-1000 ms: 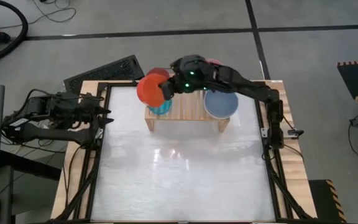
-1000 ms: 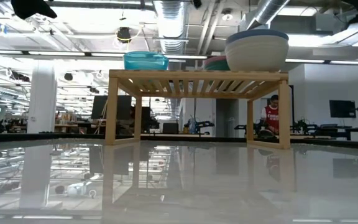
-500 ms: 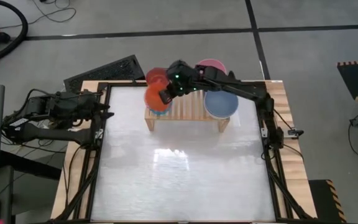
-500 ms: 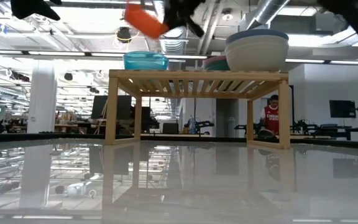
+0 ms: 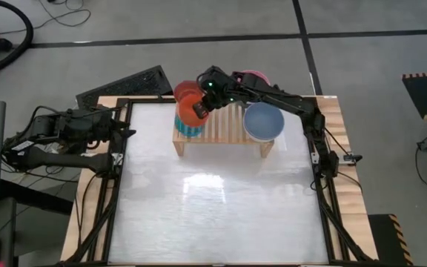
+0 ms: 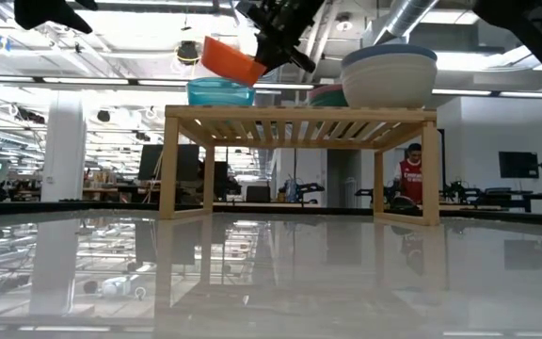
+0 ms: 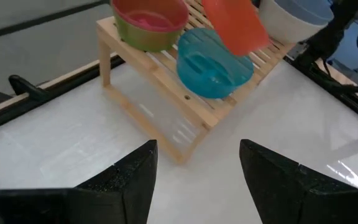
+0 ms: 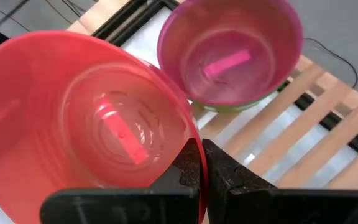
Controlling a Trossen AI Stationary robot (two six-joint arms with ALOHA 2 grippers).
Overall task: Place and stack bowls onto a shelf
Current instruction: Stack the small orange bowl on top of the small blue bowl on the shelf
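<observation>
My right gripper [image 5: 200, 107] is over the left end of the light-wood shelf [image 5: 224, 130], shut on the orange bowl [image 5: 187, 110]. That bowl hangs tilted just above the cyan bowl [image 6: 220, 91], which stands on the slats. Behind them a magenta bowl [image 8: 232, 53] sits inside the green bowl [image 7: 146, 38]. At the shelf's right end the slate blue bowl [image 5: 263, 122] is nested in the cream bowl [image 6: 389, 80]. A light pink bowl [image 5: 252, 76] shows at the shelf's far edge. My left gripper [image 7: 197, 174] is open and waits at the table's left edge [image 5: 124, 133]. My right gripper pinches the orange bowl's rim [image 8: 194, 146], one finger [image 8: 185, 168] inside the bowl and the other outside its wall. The fingers come slanting down from the table's right. The bowl is lifted clear and tilted, with its mouth toward the gripper, above the cyan bowl.
The table top [image 5: 221, 208] stretches in front of the shelf. A black frame [image 5: 121, 185] borders the table. A keyboard-like black object [image 5: 124, 87] lies past the far left corner. A person [image 6: 409, 179] shows in the room far beyond the table.
My right gripper has carried the orange bowl down from above the low view's upper border. It has come down over the shelf's left end, so the bowl now hangs close over the cyan bowl. The gripper has stayed shut on the rim, and the bowl remains tilted.
</observation>
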